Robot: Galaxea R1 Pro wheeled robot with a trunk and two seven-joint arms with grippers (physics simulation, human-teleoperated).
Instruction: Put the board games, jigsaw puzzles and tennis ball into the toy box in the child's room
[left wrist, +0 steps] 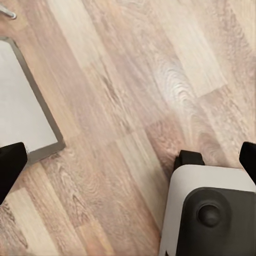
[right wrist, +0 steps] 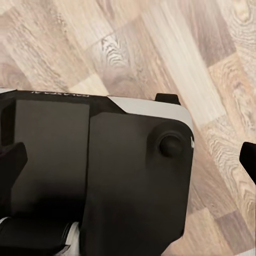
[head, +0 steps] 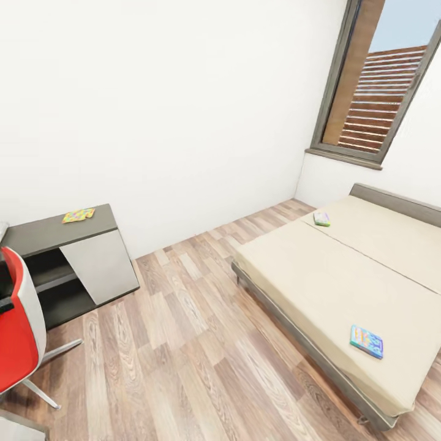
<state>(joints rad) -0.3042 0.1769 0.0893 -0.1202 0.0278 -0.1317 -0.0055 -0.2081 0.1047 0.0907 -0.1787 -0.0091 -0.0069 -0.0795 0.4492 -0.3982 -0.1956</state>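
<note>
Both claws (left wrist: 128, 160) (right wrist: 128, 160) are spread and hold nothing (arms down), and two board games (head: 366, 341) (head: 321, 218) lie on the bed (head: 318, 282), so nothing looks done.

This is a bedroom in a home: a low bed (head: 343, 275) with a bare beige mattress, wood-plank floor (head: 184, 343), plain white walls, a tall window (head: 380, 79), a grey table (head: 67, 245) and a red chair (head: 18, 331).

The robot's base (right wrist: 106, 176) is white-edged with dark panels and a round knob, fingertips (left wrist: 10, 165) apparently black.
</note>
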